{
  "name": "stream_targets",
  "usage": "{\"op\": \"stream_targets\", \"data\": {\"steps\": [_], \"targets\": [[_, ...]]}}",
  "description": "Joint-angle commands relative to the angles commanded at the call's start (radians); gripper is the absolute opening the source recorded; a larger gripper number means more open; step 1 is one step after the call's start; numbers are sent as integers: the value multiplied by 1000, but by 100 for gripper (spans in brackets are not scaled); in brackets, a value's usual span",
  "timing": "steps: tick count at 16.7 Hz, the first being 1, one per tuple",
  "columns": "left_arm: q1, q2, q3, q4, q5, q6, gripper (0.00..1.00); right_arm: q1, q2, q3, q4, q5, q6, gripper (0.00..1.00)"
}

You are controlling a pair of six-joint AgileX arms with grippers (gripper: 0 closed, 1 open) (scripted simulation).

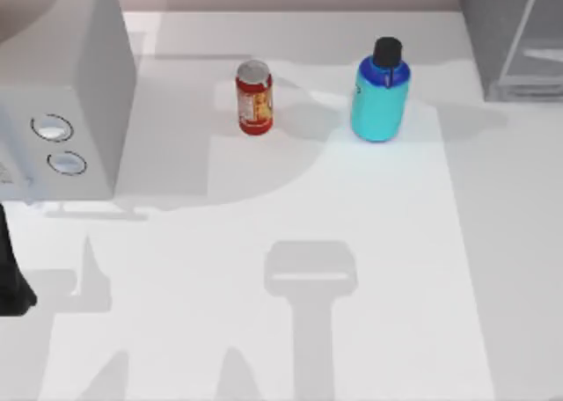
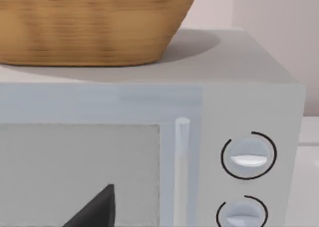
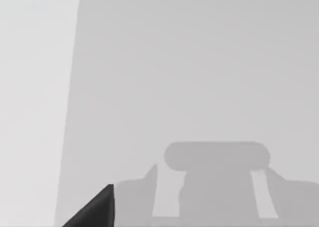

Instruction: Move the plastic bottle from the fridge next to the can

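Note:
The cyan plastic bottle (image 1: 380,98) with a blue shoulder and black cap stands upright on the white table, at the back and right of centre. The red can (image 1: 253,98) with a yellow label and silver top stands upright to its left, a gap apart. The grey fridge (image 1: 508,32) fills the back right corner, and the bottle is outside it. My left arm (image 1: 10,278) is at the table's left edge. In the left wrist view, a dark part of my left gripper (image 2: 95,209) faces the white box. A dark part of my right gripper (image 3: 95,209) hangs over bare table.
A white box with two round dials (image 1: 62,93) stands at the back left, and its door and dials (image 2: 248,156) show close up. A woven basket (image 2: 89,23) sits on top of it. Arm shadows fall across the table's front.

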Motion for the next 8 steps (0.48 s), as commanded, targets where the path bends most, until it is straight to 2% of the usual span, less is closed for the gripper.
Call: {"op": "stream_targets", "data": {"steps": [4,8], "targets": [[0,0,0,0,0,0,100,-114,107,50,17,-50,248,100],[0,0,0,0,0,0,100,-276,278,113,30,-131,620,100]]}}
